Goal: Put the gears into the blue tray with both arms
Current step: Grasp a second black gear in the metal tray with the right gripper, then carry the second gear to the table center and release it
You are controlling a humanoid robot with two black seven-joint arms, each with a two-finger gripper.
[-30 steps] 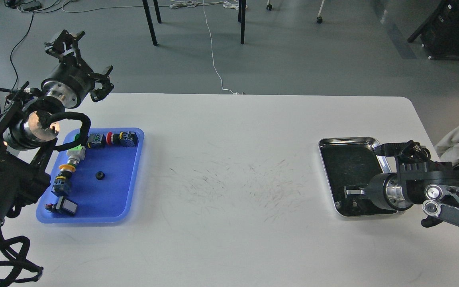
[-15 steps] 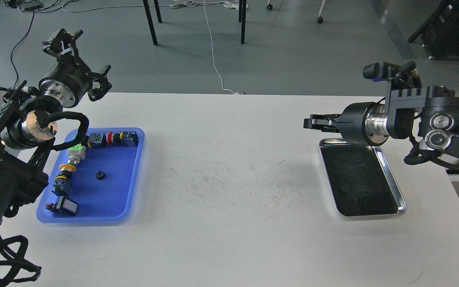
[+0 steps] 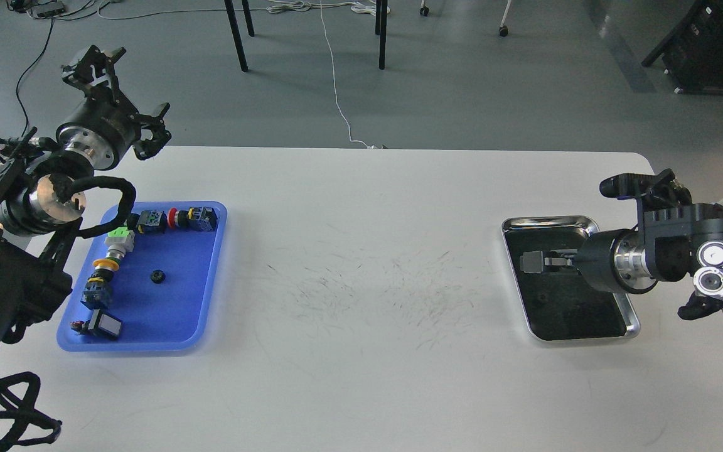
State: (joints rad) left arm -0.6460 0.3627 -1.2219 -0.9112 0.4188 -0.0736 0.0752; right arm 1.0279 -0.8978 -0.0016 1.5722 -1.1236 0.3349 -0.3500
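The blue tray (image 3: 201,295) lies at the table's left. One small black gear (image 3: 158,275) rests on its floor near the middle. My left gripper (image 3: 124,94) hangs high beyond the tray's far left corner, off the table edge, with its claw fingers spread open and empty. My right gripper (image 3: 532,261) reaches in from the right, low over the steel tray's (image 3: 546,221) dark inside. Its fingers point left and look like one narrow shape, so I cannot tell them apart. A faint small dark disc (image 3: 542,299), maybe a gear, lies on the steel tray's floor below the gripper.
Colourful push-button switches (image 3: 176,219) line the blue tray's back and left side (image 3: 99,285). The white table's middle (image 3: 368,282) shows only fine dark scratch marks. Chair legs and a white cable stand on the floor beyond the far edge.
My right arm rose out of the steel tray's front part to well above its far edge, then came back down over the tray's middle. The left gripper stayed almost still.
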